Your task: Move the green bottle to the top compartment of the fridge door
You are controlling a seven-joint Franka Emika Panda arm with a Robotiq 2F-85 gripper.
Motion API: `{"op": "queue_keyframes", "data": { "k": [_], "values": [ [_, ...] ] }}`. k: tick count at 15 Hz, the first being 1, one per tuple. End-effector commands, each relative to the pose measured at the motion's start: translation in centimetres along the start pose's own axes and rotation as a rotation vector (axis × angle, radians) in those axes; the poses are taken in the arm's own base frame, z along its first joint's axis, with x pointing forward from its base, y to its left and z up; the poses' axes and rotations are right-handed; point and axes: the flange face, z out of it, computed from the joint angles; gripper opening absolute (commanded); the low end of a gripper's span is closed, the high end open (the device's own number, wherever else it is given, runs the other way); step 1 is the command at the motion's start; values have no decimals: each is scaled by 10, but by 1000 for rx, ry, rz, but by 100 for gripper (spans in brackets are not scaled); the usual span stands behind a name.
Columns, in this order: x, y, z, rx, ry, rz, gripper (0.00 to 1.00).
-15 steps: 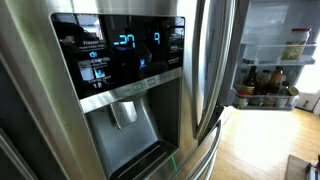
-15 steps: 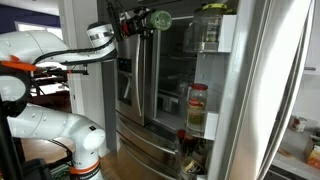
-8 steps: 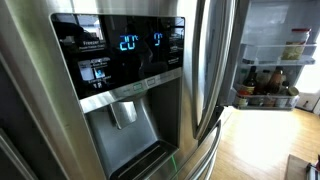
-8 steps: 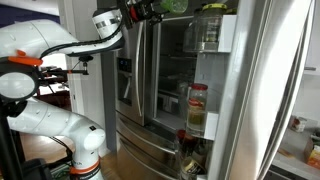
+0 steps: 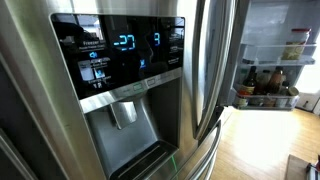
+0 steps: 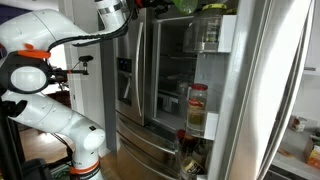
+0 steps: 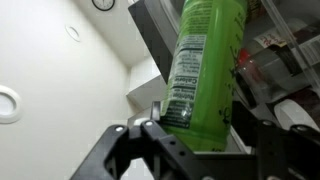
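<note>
My gripper (image 7: 200,128) is shut on the green bottle (image 7: 205,55), a lime-green plastic bottle with a printed label that fills the middle of the wrist view. In an exterior view the gripper (image 6: 148,5) holds the bottle (image 6: 184,5) at the frame's top edge. It is just left of and slightly above the top compartment (image 6: 208,40) of the open fridge door (image 6: 225,90). That bin holds a clear jar. The bottle's upper end is cut off by the frame.
Lower door bins hold a red-lidded jar (image 6: 198,105) and dark bottles (image 6: 190,145). The stainless steel door with blue display and dispenser (image 5: 120,60) fills an exterior view, with fridge shelves (image 5: 270,85) beyond. The robot's body (image 6: 50,110) stands to the left.
The arm has risen and moved right toward the door's top, carrying the green bottle. The bottle now sits at the top edge of the exterior view.
</note>
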Motion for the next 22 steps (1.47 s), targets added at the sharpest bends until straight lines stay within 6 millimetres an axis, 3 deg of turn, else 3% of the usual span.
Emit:
{"op": "queue_keyframes", "data": {
  "k": [1, 4, 13, 22],
  "values": [
    [8, 2, 11, 124, -18, 107, 45],
    [8, 6, 16, 197, 2, 175, 45],
    [6, 44, 26, 261, 26, 326, 45],
    [1, 51, 56, 289, -3, 453, 45]
  ]
}}
